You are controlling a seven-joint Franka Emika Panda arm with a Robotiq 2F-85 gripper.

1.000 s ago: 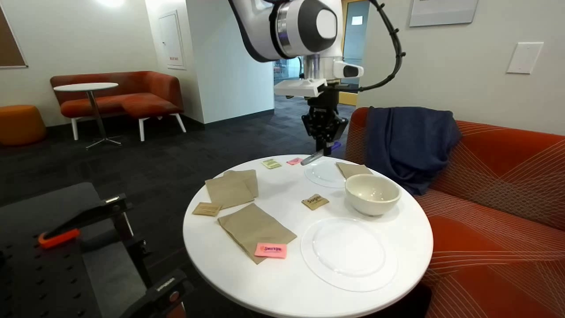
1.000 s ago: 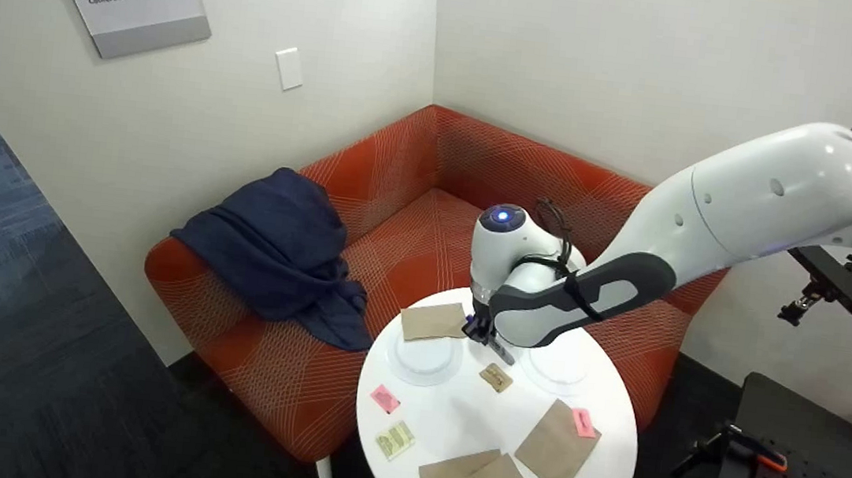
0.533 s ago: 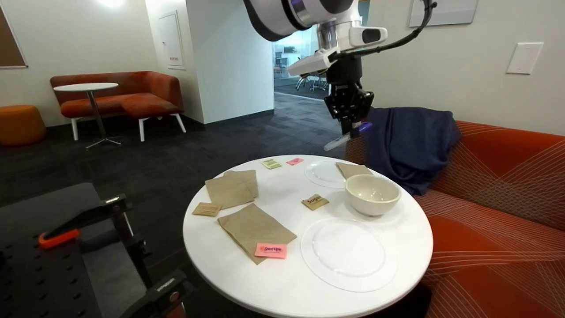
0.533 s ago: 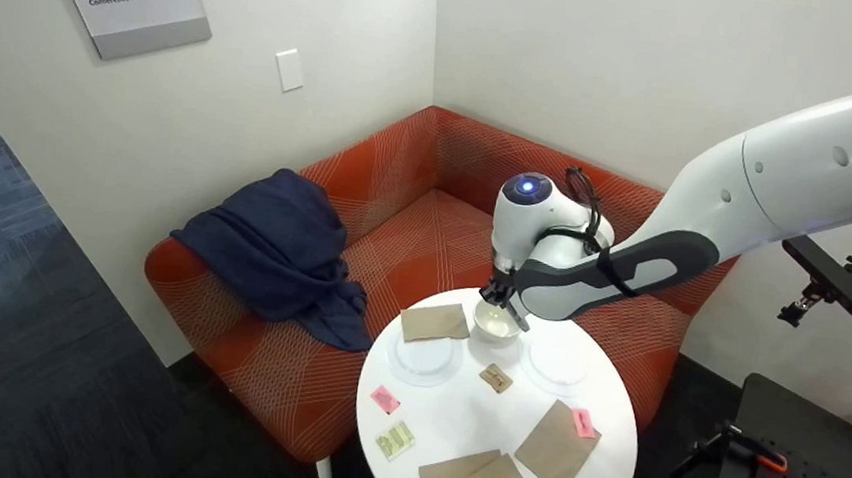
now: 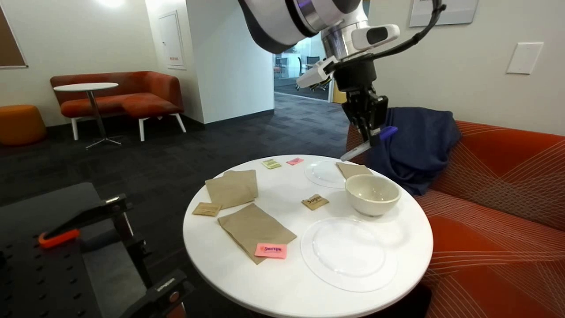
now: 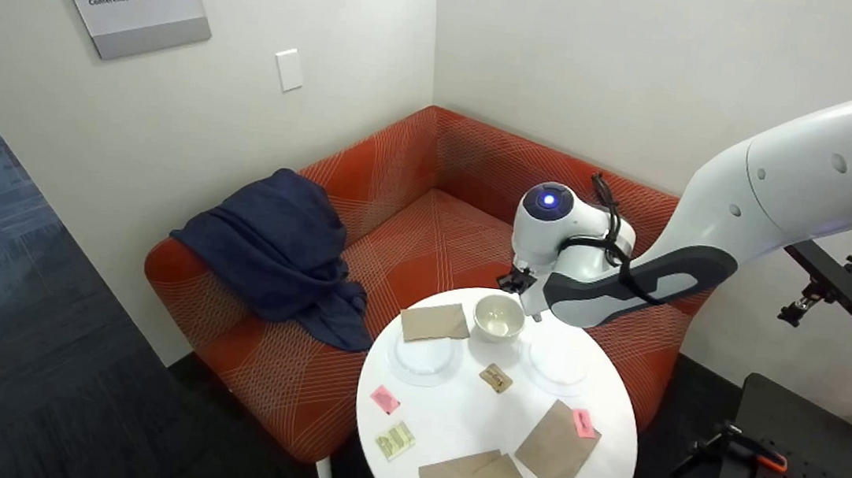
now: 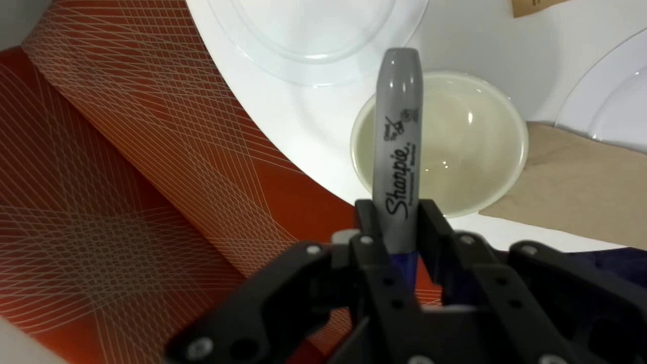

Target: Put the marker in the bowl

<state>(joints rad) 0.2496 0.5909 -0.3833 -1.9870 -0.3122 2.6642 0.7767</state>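
The marker, a grey Sharpie with a blue-purple cap, is held by my gripper [image 5: 374, 136]. Its grey body [image 5: 355, 151] points down and away from the fingers, tilted, in an exterior view. In the wrist view the grey body [image 7: 397, 146] stands between the fingertips [image 7: 396, 212], which press on both sides of it. The cream bowl [image 5: 373, 196] stands upright on the table and looks empty. It also shows in an exterior view [image 6: 498, 319] and in the wrist view [image 7: 470, 151], where the marker overlaps its edge. The gripper is above the table, apart from the bowl.
A clear plate [image 5: 348, 251] lies in front of the bowl, and another clear plate [image 5: 324, 174] and a brown napkin [image 5: 353, 169] lie behind it. A sugar packet [image 5: 315, 202] is beside it. The red sofa [image 5: 485, 185] borders the round table [image 5: 282, 291].
The arm first rose with the marker, then shifted toward the bowl's side and tilted more, with a slight drop. The bowl, hidden by the arm in an exterior view, now shows there.
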